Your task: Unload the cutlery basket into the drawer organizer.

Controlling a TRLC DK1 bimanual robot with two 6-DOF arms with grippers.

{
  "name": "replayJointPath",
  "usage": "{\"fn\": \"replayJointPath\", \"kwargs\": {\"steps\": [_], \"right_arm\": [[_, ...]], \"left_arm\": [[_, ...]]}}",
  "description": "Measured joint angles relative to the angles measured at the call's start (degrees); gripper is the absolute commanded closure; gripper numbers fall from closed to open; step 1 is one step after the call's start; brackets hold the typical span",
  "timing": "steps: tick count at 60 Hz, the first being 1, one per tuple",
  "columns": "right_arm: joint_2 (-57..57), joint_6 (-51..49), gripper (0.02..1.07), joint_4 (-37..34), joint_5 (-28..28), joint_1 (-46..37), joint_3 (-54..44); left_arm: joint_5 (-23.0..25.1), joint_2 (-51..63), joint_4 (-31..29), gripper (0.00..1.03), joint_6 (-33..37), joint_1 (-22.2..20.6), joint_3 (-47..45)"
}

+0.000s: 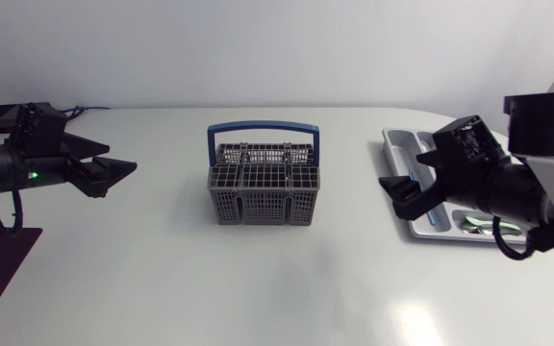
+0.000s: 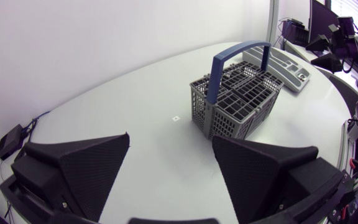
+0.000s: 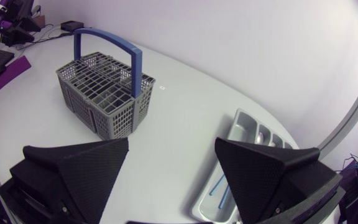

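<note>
Black left claw [image 2: 170, 138] and right claw [image 3: 172, 140] gape wide, empty.

text / labels / numbers: none readable in any view
table mark: small square mark [image 2: 175, 117] on the tabletop [image 2: 123, 106], near the cutlery basket [image 2: 235, 99]; too small to read
</note>
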Motion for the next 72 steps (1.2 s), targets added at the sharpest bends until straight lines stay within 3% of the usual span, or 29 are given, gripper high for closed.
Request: {"fn": "replayJointPath", "kwargs": {"steps": [19,37,53,72], "right_arm": [[-13.9,-0.61,0.07,2.23,4.87,-3.06,-7.06],[-26.51,-1.92,0.07,1.92,5.92,-6.62,-12.72],[-37.16,-3.21,0.07,0.13,5.68,-9.49,-16.74],[-43.43,0.0,0.07,0.61,5.46,-10.67,-22.25]], "left_arm": [[0.0,-12.79,3.72,0.05,-5.14,3.54,-7.91],[-0.24,-22.47,4.74,0.05,-12.07,4.66,-12.46],[-7.89,-35.23,7.5,0.05,-19.21,5.16,-19.37],[-15.39,-47.12,8.72,0.05,-22.6,0.59,-26.99]]}}
